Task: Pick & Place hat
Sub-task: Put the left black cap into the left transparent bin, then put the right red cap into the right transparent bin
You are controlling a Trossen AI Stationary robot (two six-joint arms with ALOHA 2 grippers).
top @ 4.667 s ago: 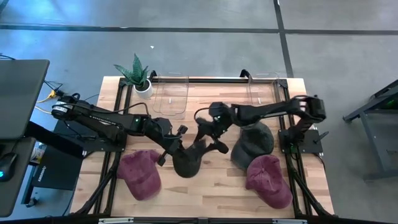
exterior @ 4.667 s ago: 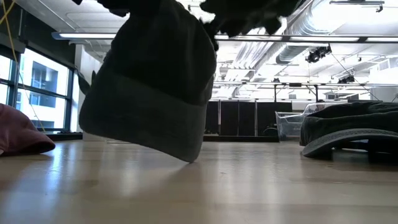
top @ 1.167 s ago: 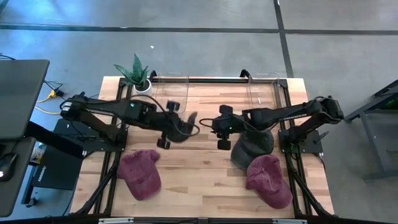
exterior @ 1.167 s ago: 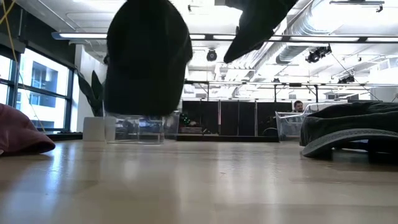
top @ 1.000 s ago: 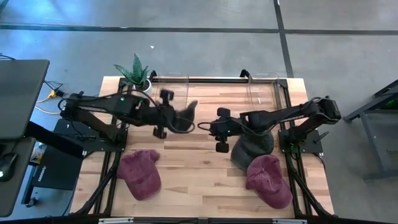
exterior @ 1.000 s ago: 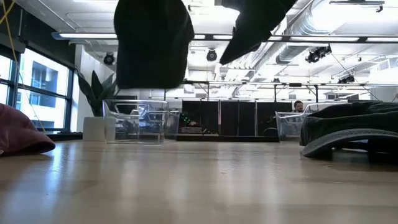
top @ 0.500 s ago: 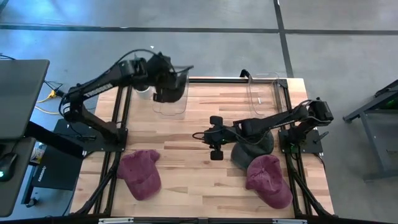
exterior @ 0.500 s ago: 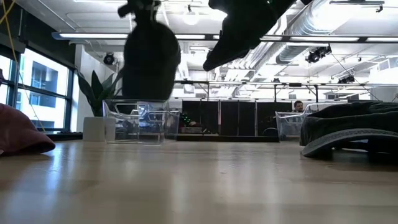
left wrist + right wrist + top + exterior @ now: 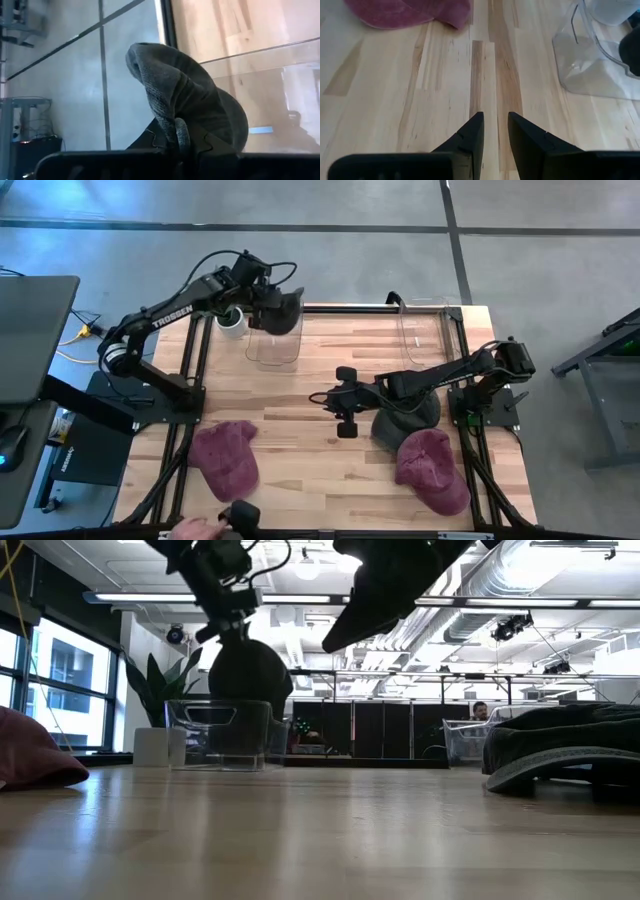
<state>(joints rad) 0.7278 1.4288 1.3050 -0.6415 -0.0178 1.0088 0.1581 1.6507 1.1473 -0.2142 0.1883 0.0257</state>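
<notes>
A dark grey hat (image 9: 284, 311) hangs over the clear bin (image 9: 273, 345) at the table's far left, with my left gripper (image 9: 262, 297) shut on it. In the low view the hat (image 9: 247, 680) reaches down to the bin's rim (image 9: 218, 706). My right gripper (image 9: 338, 402) hovers over the middle of the table, its fingers (image 9: 471, 134) a little apart with nothing between them. Another dark hat (image 9: 405, 416) lies on the table at the right. Two maroon hats (image 9: 226, 460) (image 9: 432, 471) lie near the front edge. My left gripper pinches a bunched fold of the hat's cloth (image 9: 180, 131) between its two fingers. The fingers come from above, slanting down. The hat hangs below them, clear of the table, its lower end (image 9: 250, 712) at the bin's rim; whether it touches the bin I cannot tell.
A potted plant (image 9: 155, 705) stands left of the bin. A second clear bin (image 9: 424, 328) stands at the far right. A person's hand (image 9: 196, 528) with a dark object (image 9: 240, 515) shows at the table's near edge.
My left gripper has carried the dark hat from over the middle of the table toward the far left, over the clear bin. My right gripper has come down slightly. A person's hand has appeared at the near edge.
</notes>
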